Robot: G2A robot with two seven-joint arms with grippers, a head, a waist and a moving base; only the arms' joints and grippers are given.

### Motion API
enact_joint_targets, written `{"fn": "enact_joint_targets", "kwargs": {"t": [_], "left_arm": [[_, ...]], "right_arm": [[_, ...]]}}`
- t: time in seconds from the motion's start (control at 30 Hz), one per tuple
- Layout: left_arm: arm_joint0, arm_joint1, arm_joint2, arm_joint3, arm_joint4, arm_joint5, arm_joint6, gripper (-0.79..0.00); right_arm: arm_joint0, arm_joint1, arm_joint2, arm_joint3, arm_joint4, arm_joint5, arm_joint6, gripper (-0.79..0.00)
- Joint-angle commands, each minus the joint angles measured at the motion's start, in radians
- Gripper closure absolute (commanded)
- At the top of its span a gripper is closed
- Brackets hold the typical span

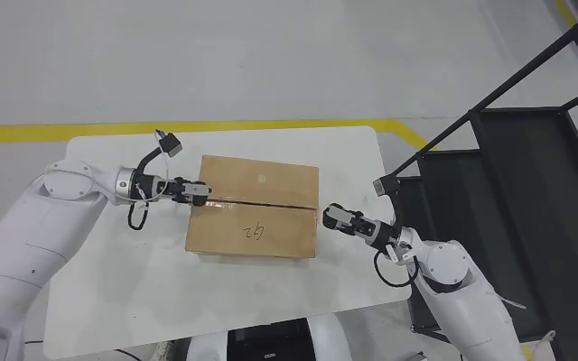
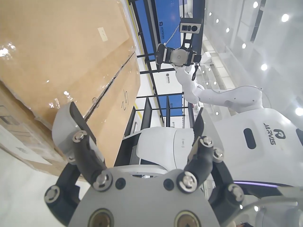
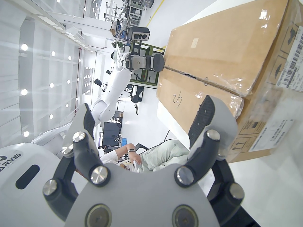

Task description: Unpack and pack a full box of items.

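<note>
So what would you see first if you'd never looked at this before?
A big brown cardboard box sits shut in the middle of the white table, with a taped seam running across its top. The left arm and the right arm point at it from opposite ends, each with its jaws open close to an end of that seam.
</note>
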Motion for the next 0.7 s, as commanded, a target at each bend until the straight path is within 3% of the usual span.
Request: {"fn": "enact_joint_targets", "kwargs": {"t": [0.0, 0.67], "left_arm": [[-0.007, -0.004, 0.008, 0.004, 0.014, 0.004, -0.004, -0.785], [-0.044, -0.054, 0.081, 0.041, 0.03, 0.016, -0.016, -0.785]], "right_arm": [[-0.001, 0.0, -0.001, 0.001, 0.005, -0.002, -0.001, -0.785], [-0.01, 0.002, 0.004, 0.017, 0.031, -0.028, 0.0, -0.785]]}}
